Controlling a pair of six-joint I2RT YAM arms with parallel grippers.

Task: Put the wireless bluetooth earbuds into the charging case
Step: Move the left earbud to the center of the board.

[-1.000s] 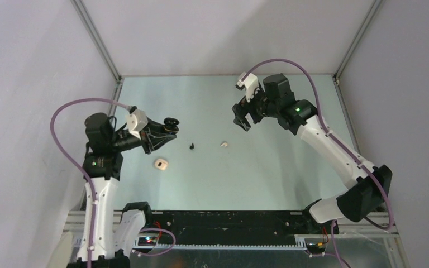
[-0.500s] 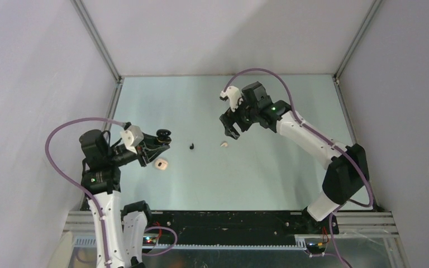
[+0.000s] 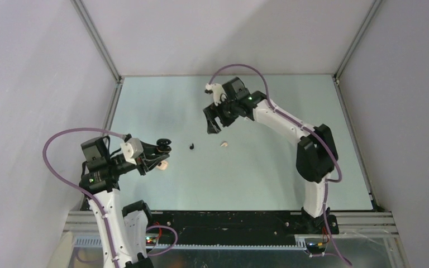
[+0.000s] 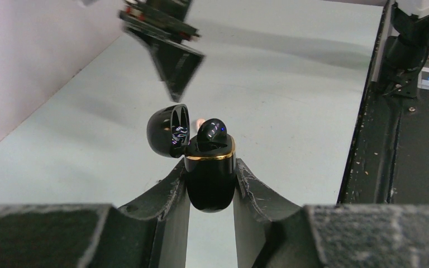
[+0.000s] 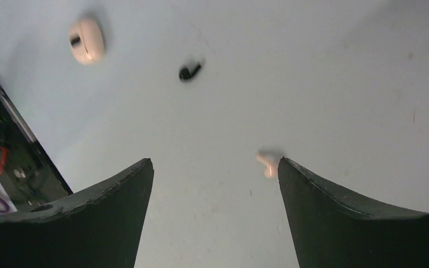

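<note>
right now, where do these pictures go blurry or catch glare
left wrist: the glossy black open charging case is sharp, with small glints on it; right wrist: the tiny black earbud is smeared and the pale beige earbud fuzzy; top external: even light, faint shadows, no strong glare.

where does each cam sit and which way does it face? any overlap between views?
Top external: above and behind the bases, looking down on the table; both arms show.
Left wrist: looks along the left gripper, shut on the open black charging case; its two fingers show.
Right wrist: looks down past the open right gripper at the black earbud, beige earbud and beige case; its fingers show.
Shared: top external also shows those three.
</note>
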